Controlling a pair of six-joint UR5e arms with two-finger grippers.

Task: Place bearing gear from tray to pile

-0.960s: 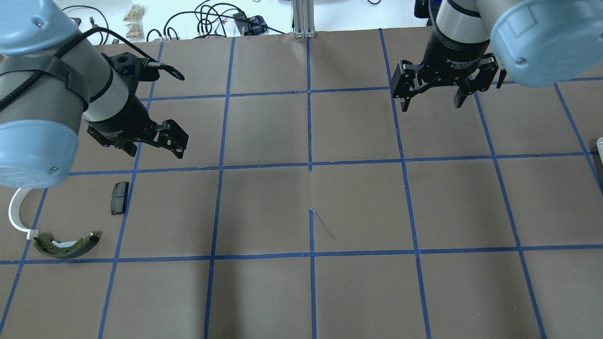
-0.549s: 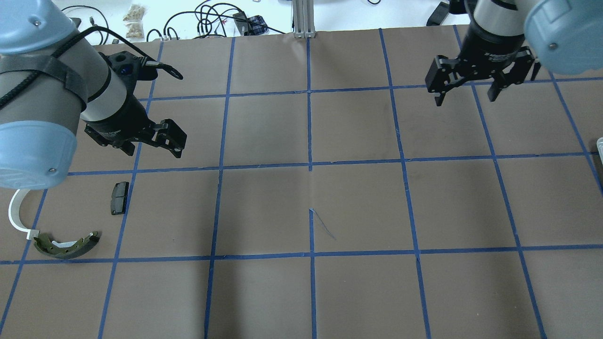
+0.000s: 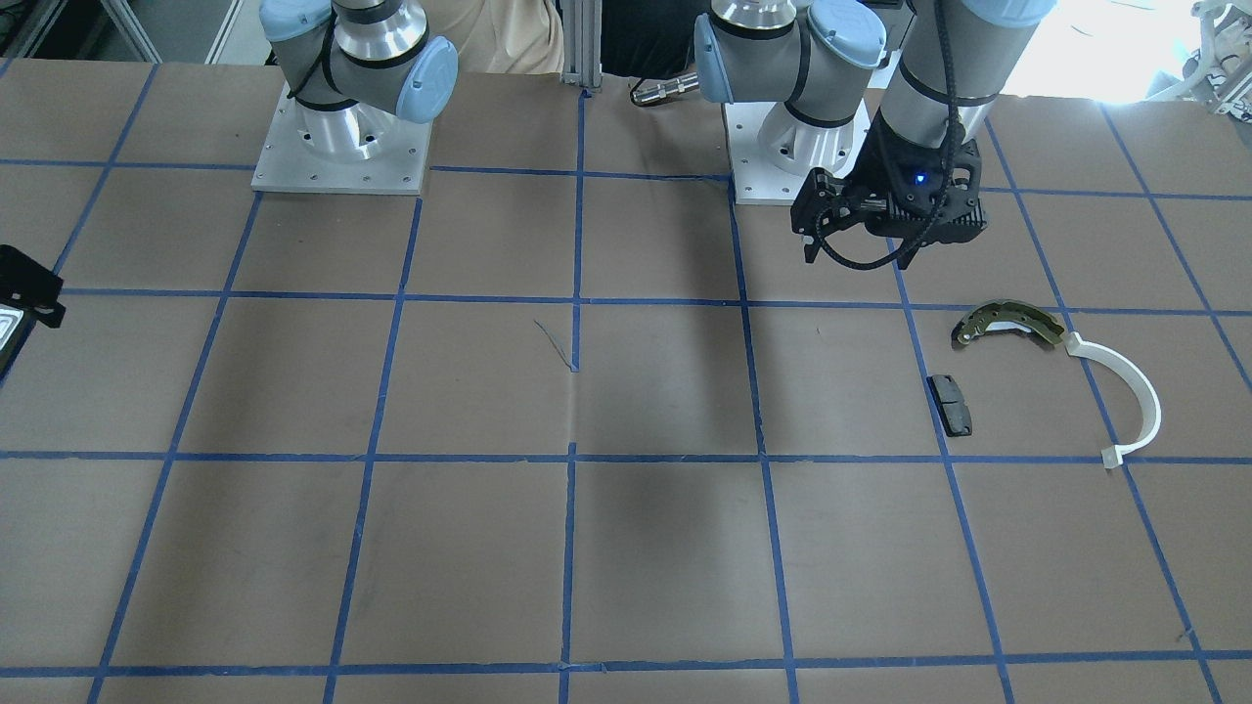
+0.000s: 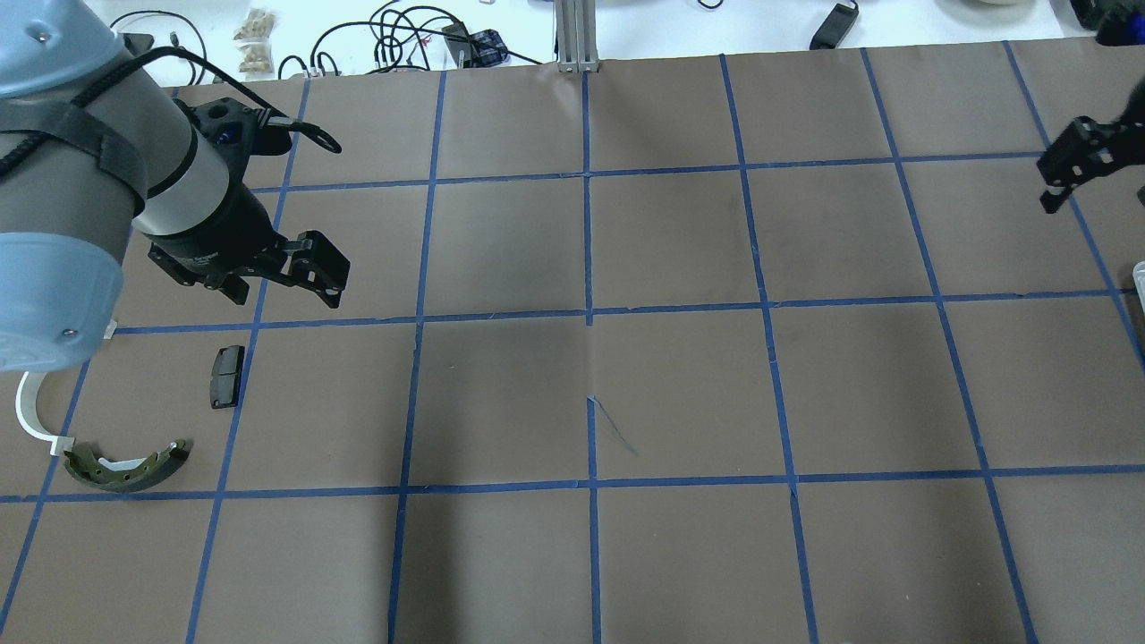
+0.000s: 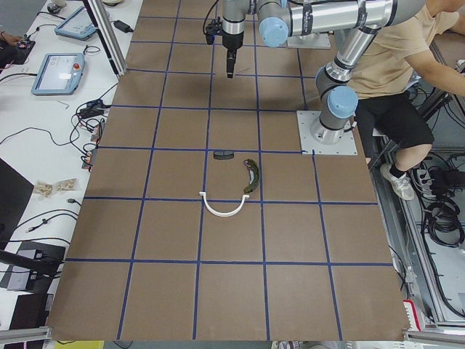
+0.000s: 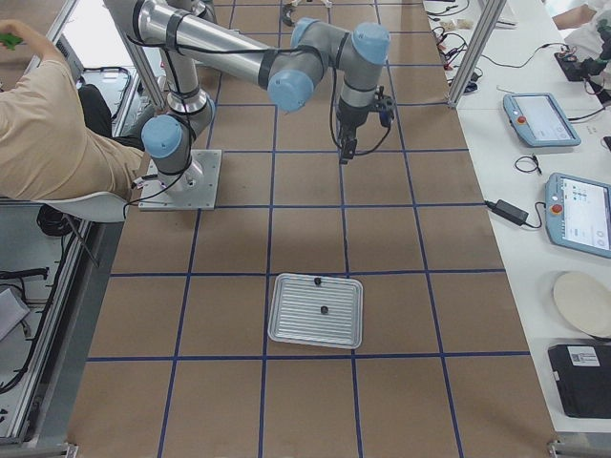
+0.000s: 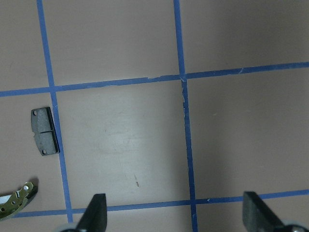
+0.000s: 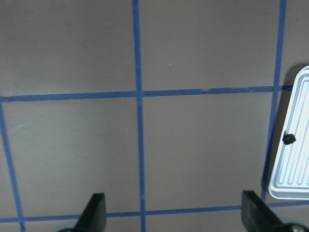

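R gripper (image 8: 175, 213) is swinging out toward table's right edge vs 1 s ago, closing on tray (image 8: 294, 169); L gripper (image 4: 282, 284) is barely shifting.
Both sets of jaws are spread wide, gripping nothing. Bearing gear (image 6: 325, 309), a small dark bit too tiny to confirm, is sitting on tray, well apart from pile (image 4: 125, 470). Approach for pickup is prob. just starting; transfer isn't happening yet.

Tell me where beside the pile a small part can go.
Bare: the square beyond the black pad toward the middle of the table, and the gap between pad and brake shoe. Crowded: where shoe and white arc nearly meet.
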